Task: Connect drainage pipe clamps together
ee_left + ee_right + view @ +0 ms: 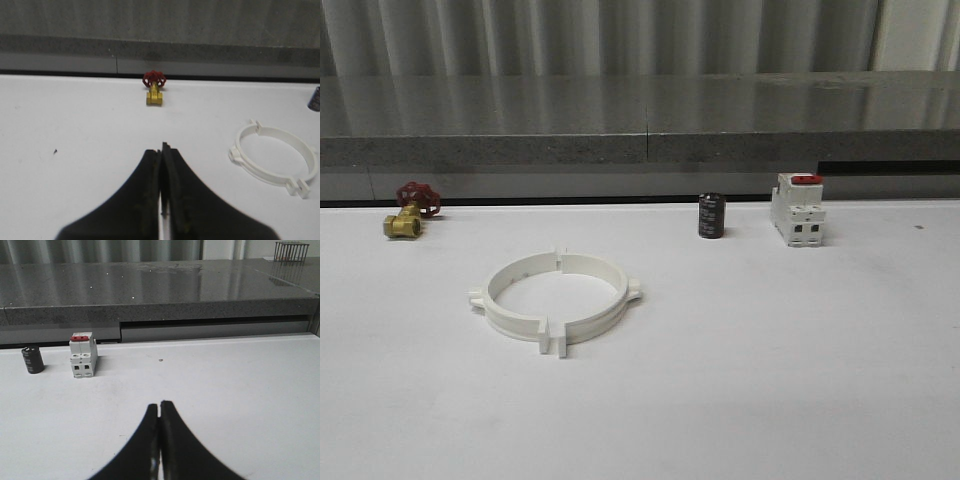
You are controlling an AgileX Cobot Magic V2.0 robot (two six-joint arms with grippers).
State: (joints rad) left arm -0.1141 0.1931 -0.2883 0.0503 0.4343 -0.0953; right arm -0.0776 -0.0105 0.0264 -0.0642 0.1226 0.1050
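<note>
We've got both drainage pipe clamps (556, 300) flat on the white table (770, 380), left of centre, end tabs meeting as a ring w/ a slight gap at the near joint. Left gripper (162, 150) clenched, empty. Right gripper (159, 407) clenched too, nothing held.

White table (800, 380) with clamps (556, 297), valve (408, 212), capacitor (711, 216), breaker (797, 211)

A workshop or lab test bench: a plain white surface (800, 380) holds hardware parts, a brass valve (408, 214) far left, a black capacitor (711, 216) and a breaker (797, 210) far right, backed by a grey stone ledge (640, 115) and corrugated metal wall (620, 35).
</note>
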